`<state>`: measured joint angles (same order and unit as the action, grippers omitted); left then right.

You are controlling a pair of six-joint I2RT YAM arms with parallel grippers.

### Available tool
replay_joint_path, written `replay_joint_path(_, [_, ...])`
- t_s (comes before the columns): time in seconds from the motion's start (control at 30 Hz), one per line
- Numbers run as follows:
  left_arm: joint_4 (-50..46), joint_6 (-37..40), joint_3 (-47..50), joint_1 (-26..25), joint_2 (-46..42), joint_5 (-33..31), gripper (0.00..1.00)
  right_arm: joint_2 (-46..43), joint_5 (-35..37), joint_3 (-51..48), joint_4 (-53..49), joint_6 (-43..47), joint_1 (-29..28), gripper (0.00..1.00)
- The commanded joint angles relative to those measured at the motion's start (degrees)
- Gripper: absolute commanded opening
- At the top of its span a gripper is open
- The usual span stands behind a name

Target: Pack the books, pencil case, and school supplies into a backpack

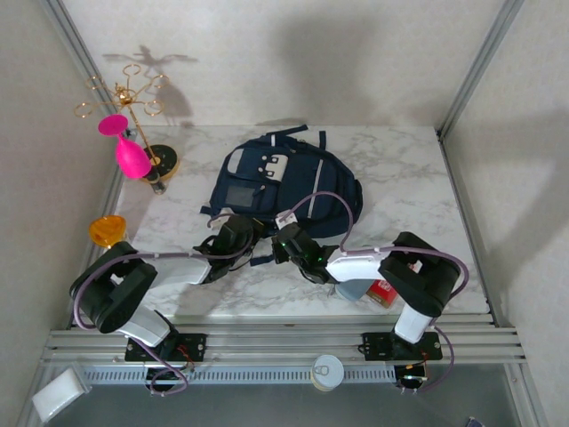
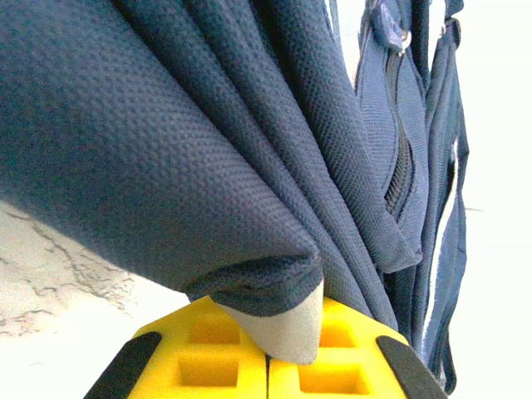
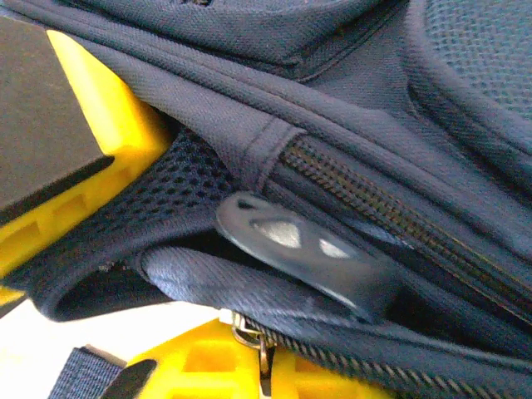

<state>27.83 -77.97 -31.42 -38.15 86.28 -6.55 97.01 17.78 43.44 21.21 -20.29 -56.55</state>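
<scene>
While tight on backpack [image 1: 293, 182] hem, left fingers [image 2: 208, 357].

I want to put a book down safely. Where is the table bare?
Bare marble right of the backpack, up to the table edge, and between backpack and gold stand. Crowded at the backpack's near side, where left arm and right arm meet.

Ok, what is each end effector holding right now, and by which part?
Left end effector pinches an edge fold of the backpack. Right end effector straddles fabric beside the zipper; a firm grip cannot be told.
</scene>
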Motion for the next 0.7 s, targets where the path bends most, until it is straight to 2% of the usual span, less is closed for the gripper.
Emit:
replay_joint_path(0.0, [-0.4, 3.2, -2.3, 2.3, -3.4, 1.1, 0.0, -3.2, 2.3, -1.6, -5.3, -0.5, 0.5, 0.0])
replay_joint_path(0.27, [-2.4, 7.4, -2.8, 11.3, -3.9, 4.3, 0.0, -9.0, -2.5, -3.4, -14.2, -2.2, 0.6, 0.0])
replay_joint_path(0.43, [-5.1, 11.8, -5.2, 16.2, -2.8, 5.6, 0.0, -13.4, -1.6, -4.0, -21.9, -5.8, 0.8, 0.0])
replay_joint_path(0.6, [-4.3, 12.5, -6.2, 16.9, -1.6, 10.0, 0.0, -14.8, -7.9, -2.0, -21.3, -8.0, -0.2, 0.0])
replay_joint_path(0.63, [-3.4, 12.5, -6.0, 16.7, -1.6, 11.3, 0.02, -14.4, -8.5, -1.4, -21.2, -8.4, -0.2, 0.0])
replay_joint_path(0.67, [-3.2, 12.5, -5.8, 16.2, -2.0, 12.5, 0.14, -13.9, -9.2, -0.6, -21.2, -8.5, -0.2, 0.0])
